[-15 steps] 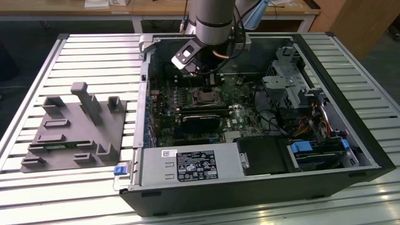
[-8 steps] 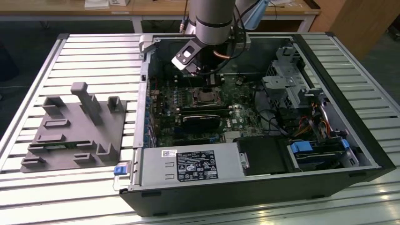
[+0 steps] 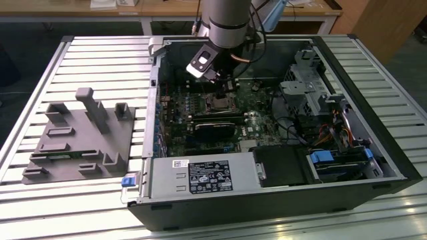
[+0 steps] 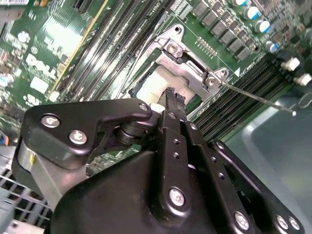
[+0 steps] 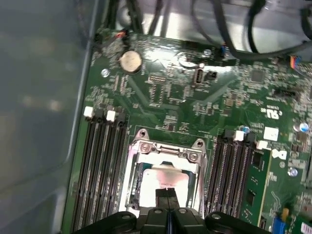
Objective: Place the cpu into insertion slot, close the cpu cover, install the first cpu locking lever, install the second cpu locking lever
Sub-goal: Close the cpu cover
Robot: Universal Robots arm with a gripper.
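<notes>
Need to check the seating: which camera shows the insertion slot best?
The first wrist view: the insertion slot faces the camera, its metal frame plain, the gripper covering one edge. In the second wrist view the gripper hides much of it; the exterior view shows it small beneath the arm.

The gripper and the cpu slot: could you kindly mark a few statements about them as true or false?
1. The gripper hangs right over the slot. True.
2. Its fingers are spread wide apart. False: they are closed together.
3. The cpu lies in the slot, pale face up. True.
4. The grey fixture sits inside the case. False: it lies on the table, to the exterior view's left of the case.
</notes>
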